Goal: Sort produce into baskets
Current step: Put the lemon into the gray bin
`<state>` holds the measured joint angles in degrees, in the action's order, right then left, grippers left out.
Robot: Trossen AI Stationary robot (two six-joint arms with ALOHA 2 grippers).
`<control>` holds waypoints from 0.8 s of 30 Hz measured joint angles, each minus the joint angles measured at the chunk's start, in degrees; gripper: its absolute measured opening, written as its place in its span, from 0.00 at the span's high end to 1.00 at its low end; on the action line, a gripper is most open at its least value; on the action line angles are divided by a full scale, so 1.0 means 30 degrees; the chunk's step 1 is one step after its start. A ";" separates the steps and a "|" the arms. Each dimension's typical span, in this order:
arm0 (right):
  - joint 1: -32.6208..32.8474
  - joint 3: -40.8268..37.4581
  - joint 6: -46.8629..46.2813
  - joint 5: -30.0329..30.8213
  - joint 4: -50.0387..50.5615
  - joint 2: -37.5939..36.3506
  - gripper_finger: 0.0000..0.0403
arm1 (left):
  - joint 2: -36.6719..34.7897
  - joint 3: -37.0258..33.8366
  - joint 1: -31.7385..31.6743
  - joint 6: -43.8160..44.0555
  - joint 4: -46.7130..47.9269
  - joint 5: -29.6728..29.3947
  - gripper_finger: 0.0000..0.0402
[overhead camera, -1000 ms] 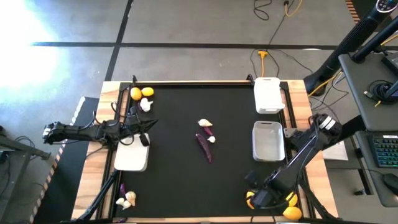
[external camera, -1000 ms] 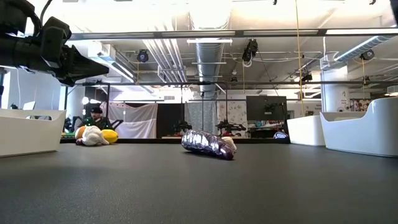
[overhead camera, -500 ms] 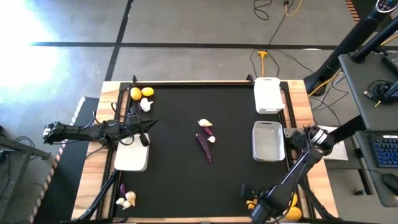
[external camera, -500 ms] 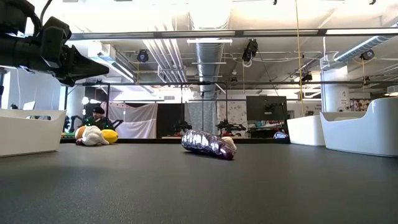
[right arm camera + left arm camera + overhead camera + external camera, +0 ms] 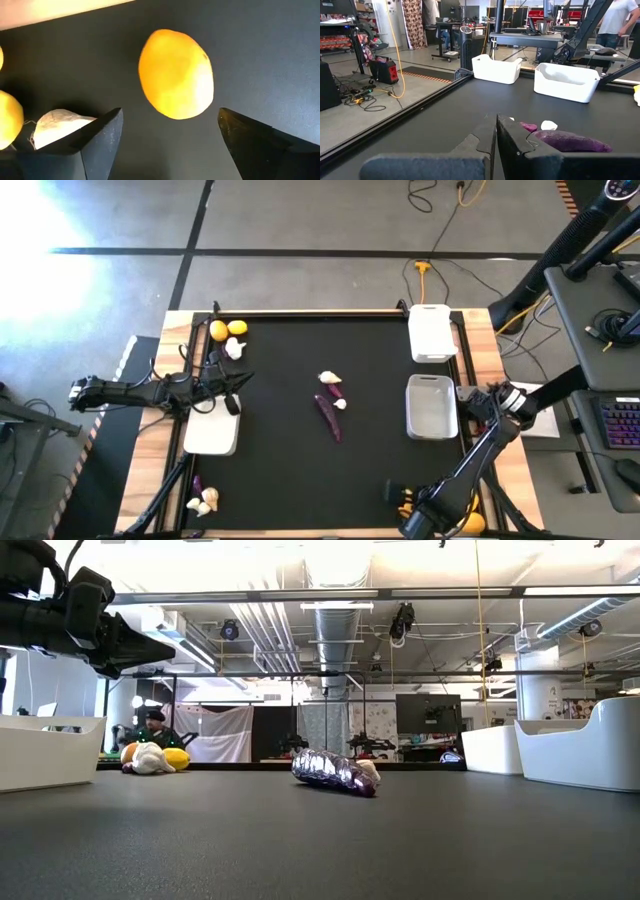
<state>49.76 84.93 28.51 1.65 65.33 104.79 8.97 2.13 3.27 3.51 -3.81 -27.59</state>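
Observation:
My right gripper (image 5: pixel 402 500) points down at the table's near right corner and is open. In the right wrist view its fingers stand on either side of a yellow lemon (image 5: pixel 175 75) without touching it. A garlic bulb (image 5: pixel 55 125) and a second lemon (image 5: pixel 7 120) lie beside that one. My left gripper (image 5: pixel 243 381) is shut and level, hovering by the left basket (image 5: pixel 210 435). Two more baskets (image 5: pixel 432 332) (image 5: pixel 431 408) stand at the right. A long purple piece (image 5: pixel 328 418) lies mid-table with garlic (image 5: pixel 329 377) near it.
An orange, a lemon and a garlic bulb (image 5: pixel 233 348) lie at the far left corner. Garlic and a purple piece (image 5: pixel 203 498) lie at the near left corner. Another lemon (image 5: pixel 470 522) rests by the near right edge. Bare black mat lies between the groups.
My right gripper has shifted a little toward the table's near edge over the lemons and has rolled about the line it points along. The produce and the left arm have kept still.

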 joint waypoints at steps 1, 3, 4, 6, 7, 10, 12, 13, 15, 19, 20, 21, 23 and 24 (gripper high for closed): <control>-0.0002 0.0000 0.0000 0.0000 -0.0010 0.0000 0.19 | 0.0000 0.0000 0.0000 0.0005 0.0000 0.0000 1.00; -0.0002 -0.0007 0.0300 0.0006 -0.0045 0.0007 0.18 | 0.0000 0.0000 0.0007 0.0003 -0.0004 0.0000 1.00; -0.0002 -0.0007 0.0574 0.0007 -0.0083 0.0007 0.17 | 0.0000 0.0000 0.0005 0.0007 0.0000 0.0000 1.00; -0.0002 -0.0007 0.1542 0.0006 -0.0335 0.0007 0.16 | 0.0000 0.0000 0.0001 0.0007 0.0000 0.0001 1.00; -0.0002 -0.0007 0.2056 -0.0003 -0.0514 0.0007 0.16 | 0.0000 0.0000 0.0004 0.0003 0.0000 0.0000 1.00; -0.0056 -0.0089 0.2797 -0.0160 -0.0986 0.0100 0.16 | 0.0000 0.0000 0.0007 0.0007 -0.0007 0.0000 1.00; -0.0244 -0.0397 0.2638 -0.1129 -0.1669 0.0327 0.17 | 0.0000 0.0000 0.0000 0.0002 -0.0003 0.0005 1.00; -0.0372 -0.0588 0.2616 -0.1693 -0.2015 0.0492 0.17 | 0.0000 0.0000 0.0005 0.0007 -0.0005 0.0002 1.00; -0.0515 -0.0745 0.2985 -0.1967 -0.2502 0.0840 0.18 | 0.0000 0.0000 0.0007 -0.0001 0.0000 0.0000 1.00; -0.0814 -0.0750 0.4873 -0.1408 -0.2727 0.1042 0.19 | 0.0000 0.0000 0.0005 -0.0001 -0.0001 0.0010 1.00; -0.0890 -0.0750 0.4935 -0.1473 -0.2742 0.1042 0.19 | 0.0000 0.0000 0.0007 0.0003 0.0000 0.0007 1.00; -0.0960 -0.0757 0.4940 -0.1621 -0.2762 0.1042 0.19 | 0.0000 0.0000 0.0003 -0.0001 0.0000 0.0007 1.00; -0.1010 -0.0895 0.4954 -0.1708 -0.3004 0.1042 0.19 | 0.0000 0.0000 0.0000 0.0001 -0.0002 0.0007 1.00; -0.1023 -0.0986 0.4948 -0.1802 -0.3124 0.1042 0.19 | 0.0000 0.0000 0.0000 0.0007 -0.0007 0.0007 1.00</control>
<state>46.69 81.97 43.36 -3.76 55.96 107.92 8.97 2.13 3.27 3.53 -3.84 -27.57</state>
